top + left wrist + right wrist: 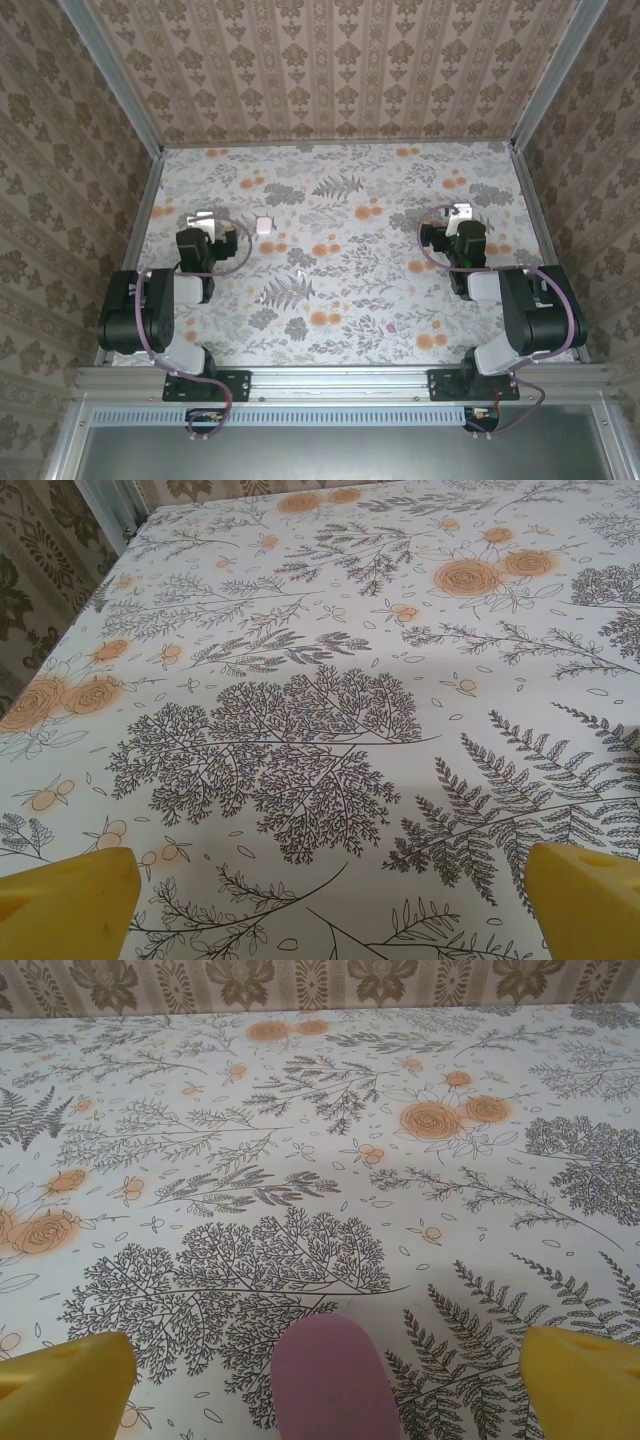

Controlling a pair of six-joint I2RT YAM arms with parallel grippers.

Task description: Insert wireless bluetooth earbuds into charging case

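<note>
Floral table (340, 190). Left gripper (205, 217), right gripper (457, 212): spread, empty. Earbud (298, 272) right of left gripper; we'd centre fingers before closing.

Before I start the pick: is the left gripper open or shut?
Open. In the left wrist view the left gripper shows its yellow fingertips at opposite bottom corners, bare tablecloth between them, nothing held.

Matt printed tablecloth (340, 200), smooth yellow fingertips (70, 905) perhaps plastic, dull metal rail (340, 382)
</note>
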